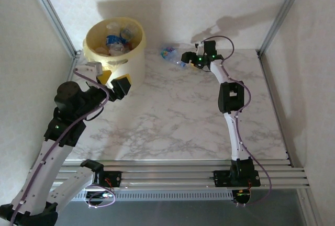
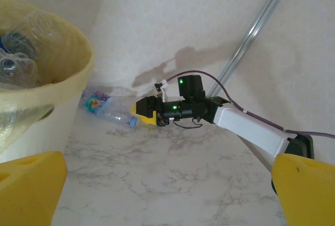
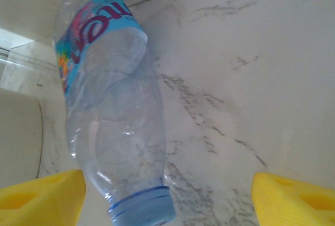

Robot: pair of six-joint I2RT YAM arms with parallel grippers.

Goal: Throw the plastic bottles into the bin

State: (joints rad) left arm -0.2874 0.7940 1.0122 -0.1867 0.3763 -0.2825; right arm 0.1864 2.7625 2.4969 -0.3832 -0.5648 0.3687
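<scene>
One clear plastic bottle [image 1: 170,54] with a blue label and blue cap lies on its side on the marble table by the back wall. My right gripper [image 1: 185,58] is at its cap end, open. In the right wrist view the bottle [image 3: 112,126] points its cap between my yellow fingers, close to the left finger [image 3: 44,197] and far from the right one. The bin [image 1: 123,61], a pale-yellow bucket at the back left, holds several crushed plastic bottles [image 1: 116,42]. My left gripper [image 1: 112,79] hangs open beside the bin's near wall with nothing between its fingers [image 2: 31,184].
A white wall with metal frame posts [image 1: 277,17] closes the back and sides. The right arm [image 2: 246,126] stretches across the table's back right. The marble top [image 1: 172,121] lies bare between the arms. An aluminium rail [image 1: 183,176] runs along the near edge.
</scene>
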